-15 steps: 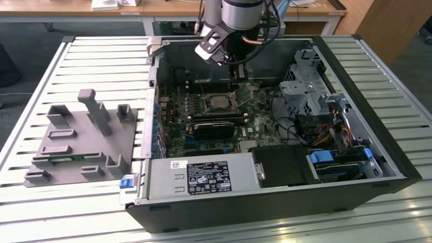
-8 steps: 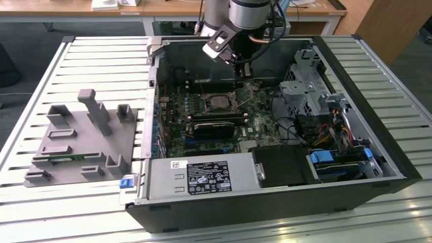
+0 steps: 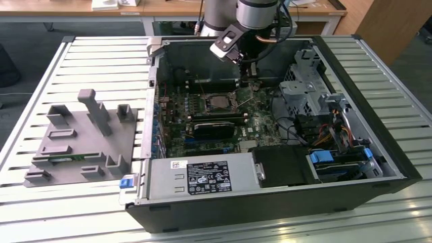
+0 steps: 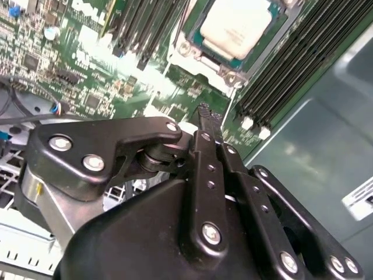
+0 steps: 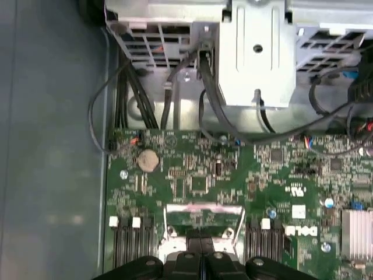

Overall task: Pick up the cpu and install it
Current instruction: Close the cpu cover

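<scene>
CPU (image 4: 238, 24) isn't in the end effector (image 4: 204, 114): jaws together, nothing between them, tip low over the motherboard (image 5: 198, 181) just beside the socket. Chip lies flat in the socket, silver lid up, between the memory slots (image 4: 285, 76); looks seated. Computer case (image 3: 385, 126) lies side-open on the slatted surface (image 3: 88, 55), giving top access.

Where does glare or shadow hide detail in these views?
Second wrist view: glare washes out the cpu top; exterior view: the case interior is shadowed, the slatted table gleams; first wrist view: the metal bracket reflects brightly.
</scene>
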### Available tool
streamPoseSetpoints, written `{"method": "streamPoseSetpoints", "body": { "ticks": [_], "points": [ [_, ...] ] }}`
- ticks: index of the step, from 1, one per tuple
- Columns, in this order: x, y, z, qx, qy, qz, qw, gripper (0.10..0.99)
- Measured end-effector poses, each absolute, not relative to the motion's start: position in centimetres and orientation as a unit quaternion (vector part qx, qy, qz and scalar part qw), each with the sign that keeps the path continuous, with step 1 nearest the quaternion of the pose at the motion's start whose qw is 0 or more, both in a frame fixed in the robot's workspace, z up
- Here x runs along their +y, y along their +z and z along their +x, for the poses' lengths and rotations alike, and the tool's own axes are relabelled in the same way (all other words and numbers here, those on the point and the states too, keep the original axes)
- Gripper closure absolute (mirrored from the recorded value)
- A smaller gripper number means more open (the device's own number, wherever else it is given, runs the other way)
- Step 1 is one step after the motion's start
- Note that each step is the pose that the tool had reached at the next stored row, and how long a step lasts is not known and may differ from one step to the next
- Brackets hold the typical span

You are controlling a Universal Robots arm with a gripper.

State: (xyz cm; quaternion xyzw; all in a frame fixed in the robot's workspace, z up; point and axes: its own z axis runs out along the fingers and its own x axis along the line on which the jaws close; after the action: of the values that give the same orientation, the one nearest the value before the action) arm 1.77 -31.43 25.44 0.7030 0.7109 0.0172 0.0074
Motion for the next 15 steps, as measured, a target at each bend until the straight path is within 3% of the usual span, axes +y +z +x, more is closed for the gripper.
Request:
{"method": "streamPoseSetpoints", "body": {
  "ticks": [15],
  "points": [
    [-31.3,25.4,4.4,0.711,0.017,0.703,0.007,0.98]
  ]
}}
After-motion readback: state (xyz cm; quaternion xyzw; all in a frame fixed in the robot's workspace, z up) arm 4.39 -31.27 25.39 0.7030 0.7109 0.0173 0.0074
